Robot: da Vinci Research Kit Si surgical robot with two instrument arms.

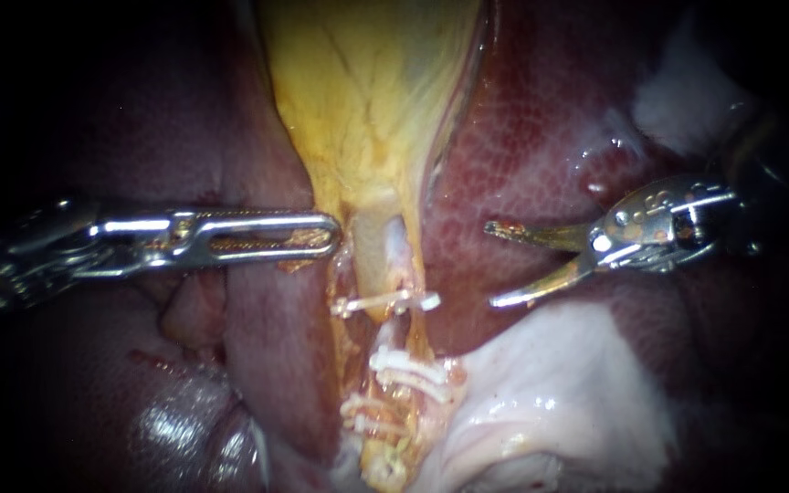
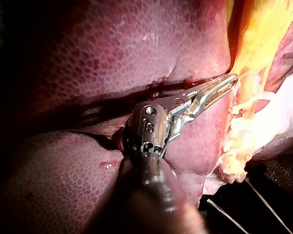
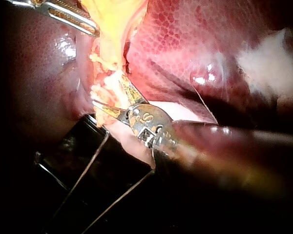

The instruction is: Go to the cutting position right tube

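Right instrument (image 1: 490, 263), jaws open and empty, hangs over the liver (image 1: 522, 119) well apart from the clipped tube (image 1: 399, 333); the approach remains.

Surgical practice lab: exposed liver (image 1: 541, 137), gallbladder (image 1: 367, 82), clipped tube (image 1: 378, 245).

Central illumination from the endoscope brightens the gallbladder (image 1: 367, 100); the periphery falls into deep shadow. Specular glare spots the wet liver (image 1: 541, 128) and the metal of the left instrument (image 1: 329, 234)
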